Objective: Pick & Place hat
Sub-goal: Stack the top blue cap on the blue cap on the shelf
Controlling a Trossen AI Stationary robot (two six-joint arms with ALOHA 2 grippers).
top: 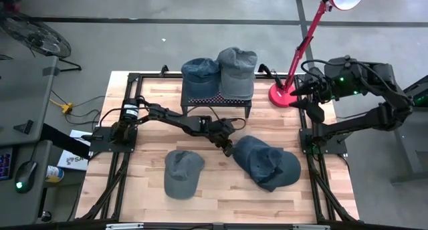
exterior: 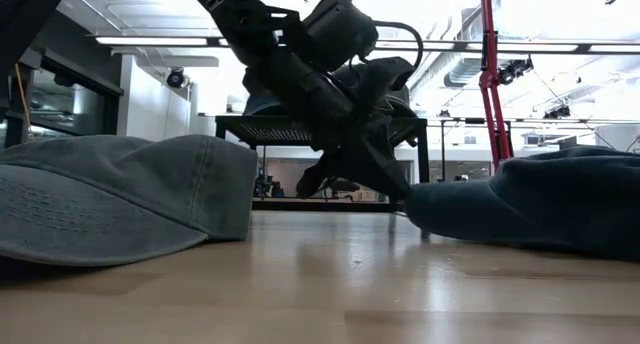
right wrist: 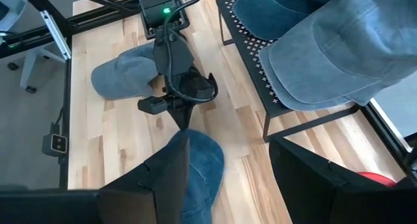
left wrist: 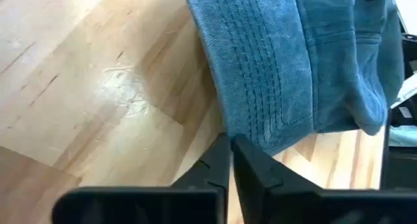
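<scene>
A blue denim hat (top: 267, 162) lies crumpled on the table right of centre, its stitched brim (left wrist: 260, 129) toward my left gripper. My left gripper (top: 227, 148) is shut and low over the wood at that brim's edge; the left wrist view shows its fingers (left wrist: 229, 144) closed together. A grey hat (top: 182, 171) rests on its brim and crown near the table's near edge. Two more hats (top: 200, 71) (top: 237, 68) sit on a black rack (top: 217, 99). My right gripper (top: 299, 93) hangs open, raised by the right edge. My left gripper comes slanting down from the table's left, and its shut fingertips (left wrist: 244, 152) stand right at the edge of the blue hat's brim (left wrist: 264, 142). I cannot tell whether they touch it. The hat lies flat on the table.
The black mesh rack stands at the table's far middle on thin legs (right wrist: 267, 123). A red lamp's base (top: 281, 95) sits at the far right, close to my right gripper. Bare wood (top: 221, 190) shows between the grey hat and the blue hat.
</scene>
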